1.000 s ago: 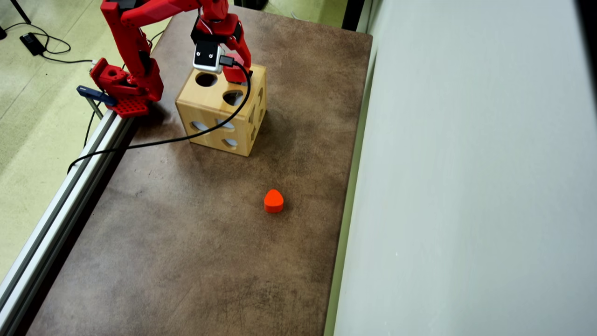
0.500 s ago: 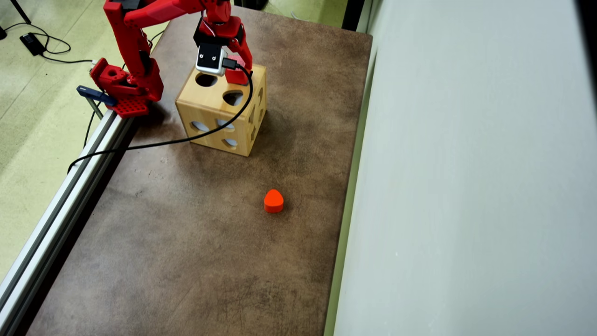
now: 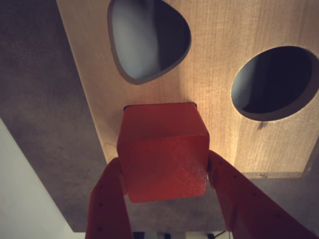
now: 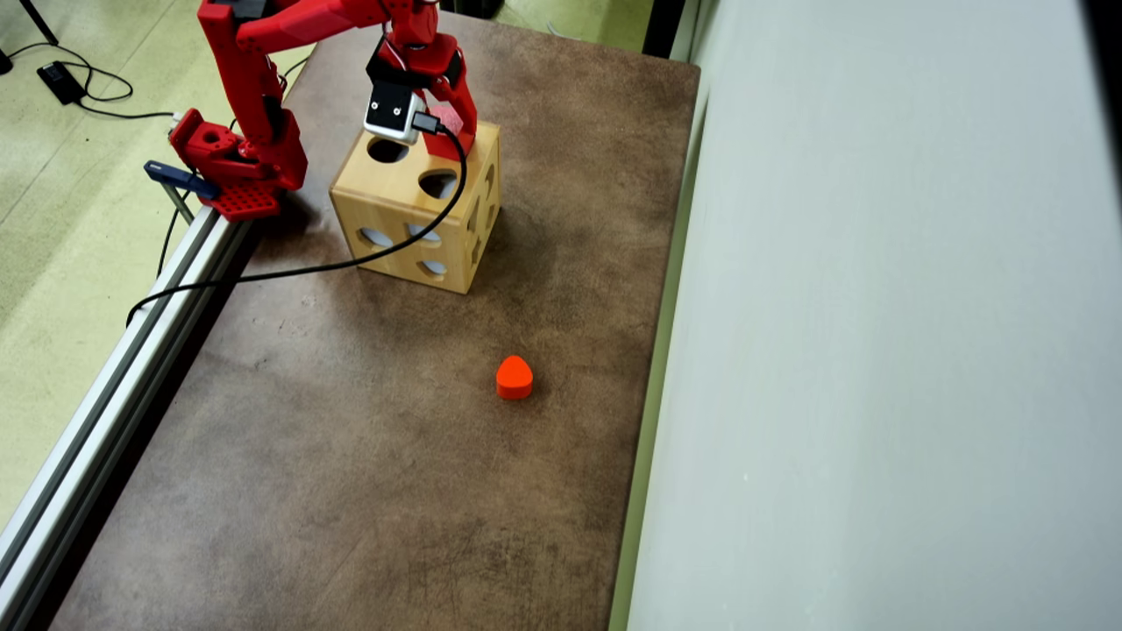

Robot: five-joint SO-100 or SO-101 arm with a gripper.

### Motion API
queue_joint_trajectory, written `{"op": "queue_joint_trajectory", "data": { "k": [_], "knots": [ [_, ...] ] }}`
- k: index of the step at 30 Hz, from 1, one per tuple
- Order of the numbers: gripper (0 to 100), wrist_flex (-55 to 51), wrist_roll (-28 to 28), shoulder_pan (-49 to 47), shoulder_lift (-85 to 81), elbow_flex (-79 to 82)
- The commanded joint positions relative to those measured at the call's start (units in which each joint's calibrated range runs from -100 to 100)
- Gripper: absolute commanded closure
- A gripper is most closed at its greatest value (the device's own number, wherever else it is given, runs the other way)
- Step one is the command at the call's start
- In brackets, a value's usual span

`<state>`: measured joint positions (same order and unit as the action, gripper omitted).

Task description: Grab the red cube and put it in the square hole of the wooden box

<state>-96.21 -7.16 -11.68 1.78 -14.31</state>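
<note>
Wrist view: gripper [image 3: 164,172] fingers clamp the red cube [image 3: 163,149] on two opposite faces, holding it square over the square hole [image 3: 159,105], which it almost wholly covers. On the wooden box [image 3: 219,74] the teardrop hole [image 3: 149,37] lies at 12 o'clock, the round hole [image 3: 275,82] at 2 o'clock. Judged: aligned for insertion.

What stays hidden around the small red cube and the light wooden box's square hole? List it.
- Square hole: wrist view, small red cube covers nearly all of it; how deep the cube sits is unclear.
- Gripper fingertips: overhead view, white wrist camera blocks them.
- Light wooden box interior: too dark in both.
</note>
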Motion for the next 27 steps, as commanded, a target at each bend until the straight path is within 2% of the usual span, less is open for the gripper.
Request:
{"op": "queue_joint_trajectory", "data": {
  "k": [1,21,27],
  "knots": [
    [99,0.79,-0.1,-0.36,-0.46,-0.89],
    [99,0.95,0.59,0.31,2.68,-1.43],
    [99,0.95,4.74,0.53,1.66,-1.16]
  ]
}}
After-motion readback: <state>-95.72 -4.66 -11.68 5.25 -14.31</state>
